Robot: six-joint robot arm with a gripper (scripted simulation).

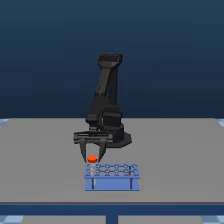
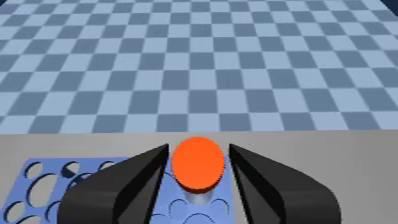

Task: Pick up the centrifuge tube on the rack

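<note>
The light-blue rack (image 1: 112, 181) sits on the grey table in front of the arm's base. The centrifuge tube (image 1: 92, 160) stands upright in a hole at the rack's end on the exterior view's left, its orange-red cap above the rack top. My gripper (image 1: 92, 159) hangs over it, open, with one black finger on each side of the cap. In the wrist view the cap (image 2: 196, 164) lies between the two dark fingers (image 2: 124, 187), with narrow gaps on both sides, and the rack (image 2: 40, 185) shows below. The tube's whitish body is mostly hidden.
The black arm base (image 1: 112, 132) stands just behind the rack. The grey table (image 1: 180, 150) spreads to both sides, and its front edge runs close below the rack. Beyond the table a blue checkered floor (image 2: 195, 60) is seen in the wrist view.
</note>
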